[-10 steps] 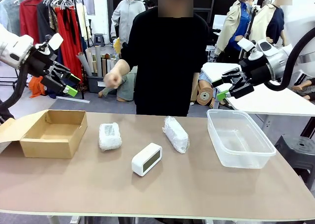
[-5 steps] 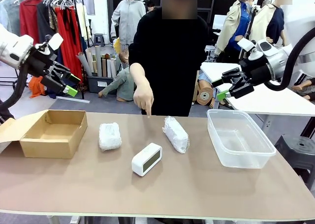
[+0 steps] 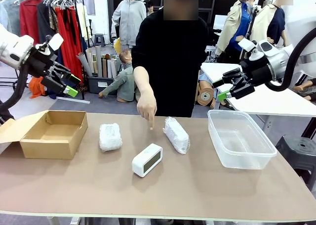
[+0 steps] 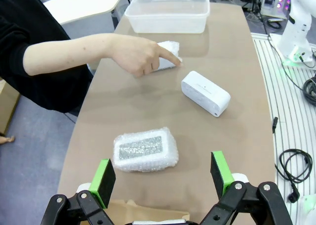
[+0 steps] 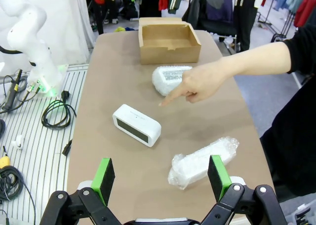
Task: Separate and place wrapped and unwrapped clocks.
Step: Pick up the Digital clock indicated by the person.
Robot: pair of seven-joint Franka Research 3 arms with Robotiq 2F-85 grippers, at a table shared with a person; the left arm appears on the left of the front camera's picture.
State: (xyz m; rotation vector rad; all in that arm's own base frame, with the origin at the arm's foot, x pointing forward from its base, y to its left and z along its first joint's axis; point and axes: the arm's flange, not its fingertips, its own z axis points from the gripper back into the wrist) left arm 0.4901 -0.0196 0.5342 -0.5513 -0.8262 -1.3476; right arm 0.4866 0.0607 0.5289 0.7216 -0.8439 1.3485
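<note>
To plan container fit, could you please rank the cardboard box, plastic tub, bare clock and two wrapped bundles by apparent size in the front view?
1. cardboard box and plastic tub: alike, not ranked.
2. right wrapped bundle, the long one.
3. left wrapped bundle and bare clock: close; the clock sits nearer the camera, so unsure.

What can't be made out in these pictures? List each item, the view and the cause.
- Left wrist view: the long wrapped bundle is mostly hidden behind the person's hand.
- Front view: the clock has a screen too small to read.
- Front view: the short wrapped bundle has contents blurred by its wrap.
- Front view: the cardboard box has part of its floor hidden by its near wall.
</note>
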